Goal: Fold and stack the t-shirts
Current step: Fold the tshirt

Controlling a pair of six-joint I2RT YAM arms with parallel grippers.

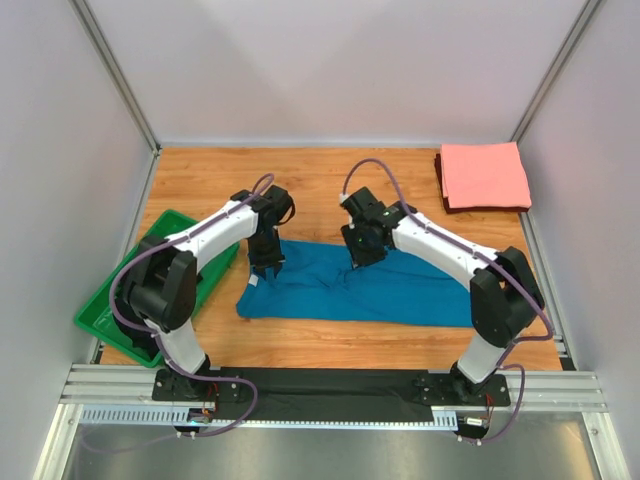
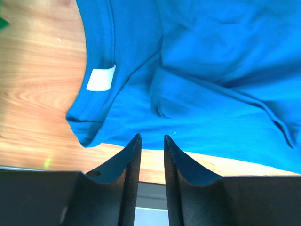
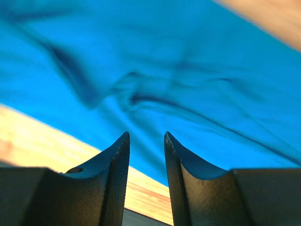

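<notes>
The teal-blue t-shirt [image 1: 400, 290] lies across the middle of the wooden table as a long, rumpled band. Its neck opening and white label [image 2: 100, 79] are at the left end. My left gripper [image 1: 266, 268] hangs just over that collar end. In the left wrist view its jaws [image 2: 152, 139] stand a little apart with nothing between them, and the blue cloth [image 2: 211, 70] lies beyond the tips. My right gripper [image 1: 362, 258] hovers over the shirt's upper middle edge. It too is open [image 3: 146, 136] and empty above wrinkled cloth [image 3: 188, 70]. The salmon-pink t-shirt [image 1: 485, 175] rests folded at the back right corner.
A green tray [image 1: 105, 318] sits at the table's left edge, under the left arm. Grey walls close in the table [image 1: 300, 180] on the left, back and right. A black strip and metal rail run along the near edge.
</notes>
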